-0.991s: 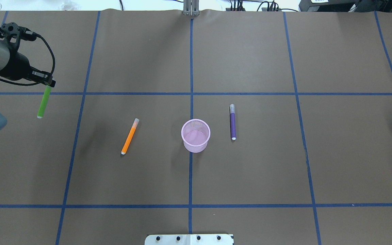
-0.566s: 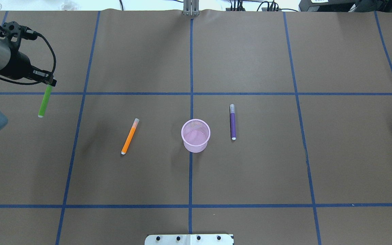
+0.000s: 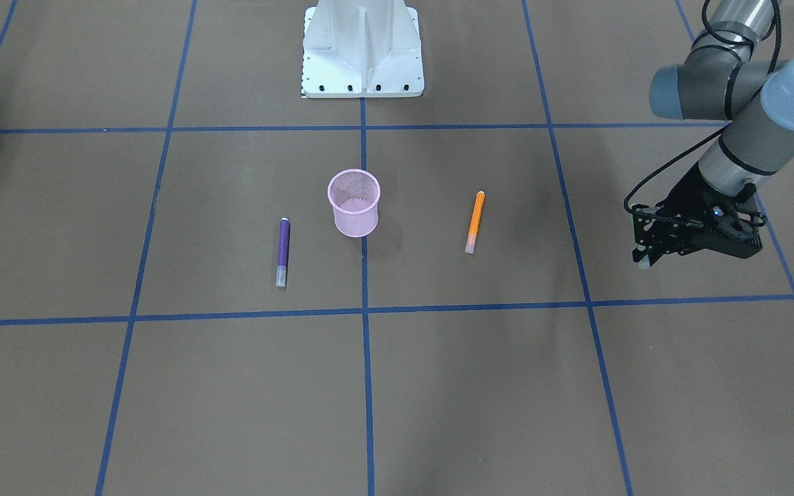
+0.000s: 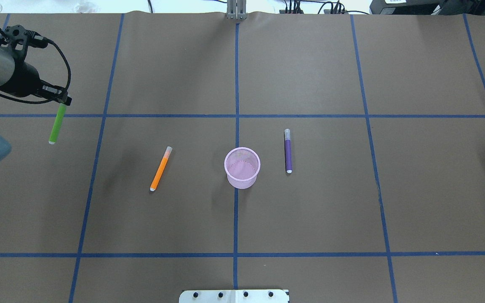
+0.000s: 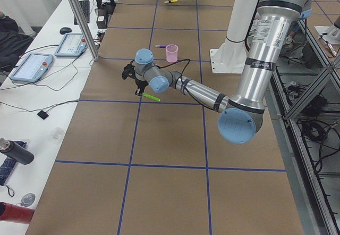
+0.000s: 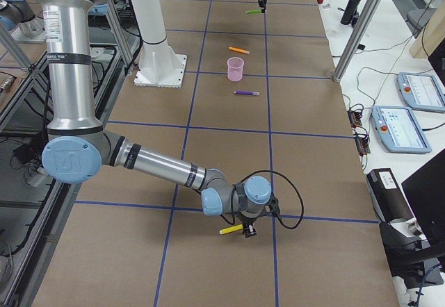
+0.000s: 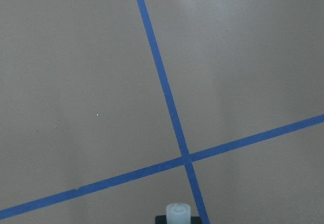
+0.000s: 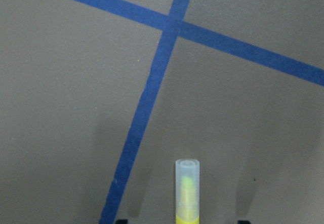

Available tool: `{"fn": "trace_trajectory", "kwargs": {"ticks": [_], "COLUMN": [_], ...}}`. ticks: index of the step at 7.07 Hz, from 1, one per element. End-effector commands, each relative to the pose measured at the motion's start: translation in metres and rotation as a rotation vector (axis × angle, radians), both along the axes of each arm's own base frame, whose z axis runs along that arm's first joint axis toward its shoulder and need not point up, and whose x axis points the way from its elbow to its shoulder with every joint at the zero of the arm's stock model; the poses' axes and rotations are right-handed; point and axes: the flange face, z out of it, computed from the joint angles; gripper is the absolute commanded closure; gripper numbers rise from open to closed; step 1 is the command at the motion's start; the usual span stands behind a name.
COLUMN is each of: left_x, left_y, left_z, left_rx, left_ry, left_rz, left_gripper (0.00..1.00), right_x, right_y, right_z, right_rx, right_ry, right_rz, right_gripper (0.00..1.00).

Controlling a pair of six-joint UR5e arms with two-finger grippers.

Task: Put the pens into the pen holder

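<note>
The pink mesh pen holder stands upright at the table's middle. The orange pen lies to its left and the purple pen to its right, both flat on the table. My left gripper is shut on the green pen at the far left, above the table; its pale cap shows in the left wrist view. My right gripper is outside the overhead view. It is closing on a yellow pen at the table's right end.
Brown paper with blue tape grid lines covers the table. The robot's white base stands at the near edge. Tablets and cables lie on a side bench beyond the table.
My left gripper has shifted slightly toward the far side and right, carrying the green pen. The other pens and the holder have not moved.
</note>
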Motion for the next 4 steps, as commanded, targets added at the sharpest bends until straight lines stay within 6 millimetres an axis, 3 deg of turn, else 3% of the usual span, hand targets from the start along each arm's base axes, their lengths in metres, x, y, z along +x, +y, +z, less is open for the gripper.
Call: {"fn": "trace_trajectory", "kwargs": {"ticks": [1, 2, 4], "left_x": [0.000, 0.001, 0.008], "left_y": [0.000, -0.002, -0.015], "left_z": [-0.002, -0.003, -0.037], "left_rx": [0.003, 0.004, 0.015], "left_ry": [0.001, 0.002, 0.015], "left_rz": [-0.001, 0.000, -0.008], "left_gripper": [1.00, 1.00, 1.00], "right_x": [-0.002, -0.002, -0.003], "right_y": [-0.003, -0.002, -0.004], "right_z": [0.000, 0.004, 0.003], "right_rx": [0.000, -0.008, -0.006], "right_ry": [-0.002, -0.002, -0.002], "right_rz": [-0.004, -0.005, -0.005], "right_gripper": [0.44, 0.47, 0.47]}}
